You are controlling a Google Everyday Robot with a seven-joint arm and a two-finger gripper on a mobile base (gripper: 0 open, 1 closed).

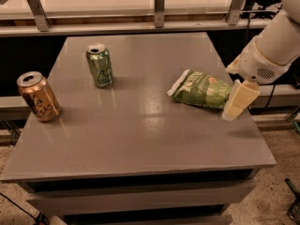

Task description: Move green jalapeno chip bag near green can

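Note:
The green jalapeno chip bag [200, 90] lies flat on the right side of the grey table [140, 130]. The green can [99, 65] stands upright at the back left, well apart from the bag. My gripper [239, 100] hangs from the white arm at the table's right edge, just over the bag's right end. One pale finger [241, 99] shows, pointing down.
A copper-orange can [38, 96] stands upright near the table's left edge. A railing with metal posts [159, 6] runs behind the table. A cable lies on the floor at the left.

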